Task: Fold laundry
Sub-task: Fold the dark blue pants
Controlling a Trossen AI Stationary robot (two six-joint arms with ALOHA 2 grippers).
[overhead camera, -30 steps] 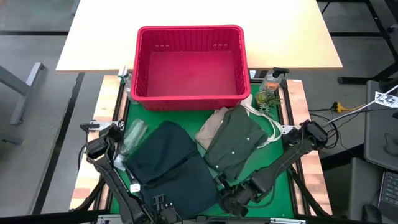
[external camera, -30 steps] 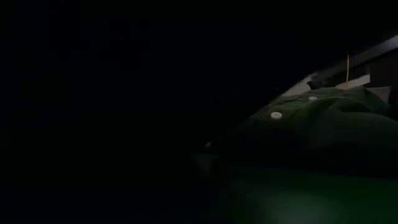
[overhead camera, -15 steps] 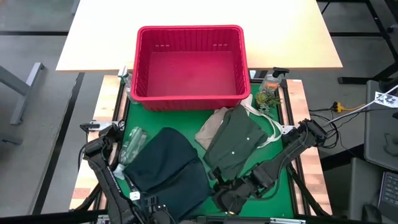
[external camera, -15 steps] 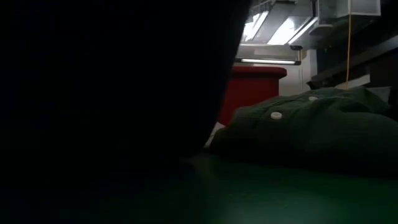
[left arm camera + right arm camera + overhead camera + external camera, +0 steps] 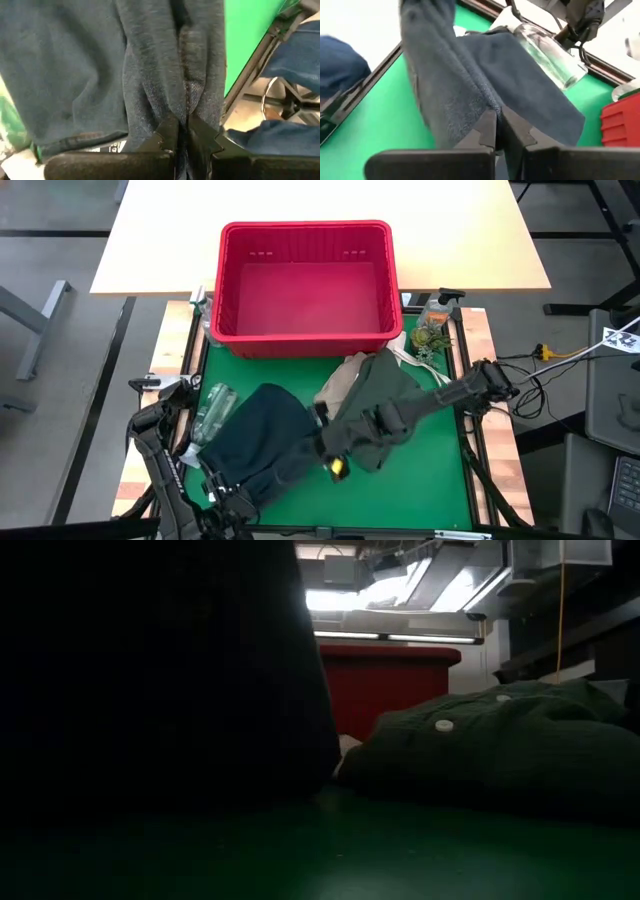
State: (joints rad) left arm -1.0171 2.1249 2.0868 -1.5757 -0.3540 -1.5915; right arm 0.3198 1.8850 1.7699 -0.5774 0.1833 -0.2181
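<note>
Both hands pinch the dark blue garment (image 5: 262,442) at worktop 7 o'clock: left hand (image 5: 181,131) clamped on the hem, right hand (image 5: 497,122) clamped on a fold, likely pulling it flat.

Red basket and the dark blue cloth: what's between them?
Only bare green mat, seen in the high view, separates the red basket from the dark blue cloth.

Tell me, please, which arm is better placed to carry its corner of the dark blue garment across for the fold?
Probably the right. The right gripper is shut on the dark blue garment over mid-table, with green mat around it. The left gripper, also shut on it, sits at the near edge.
</note>
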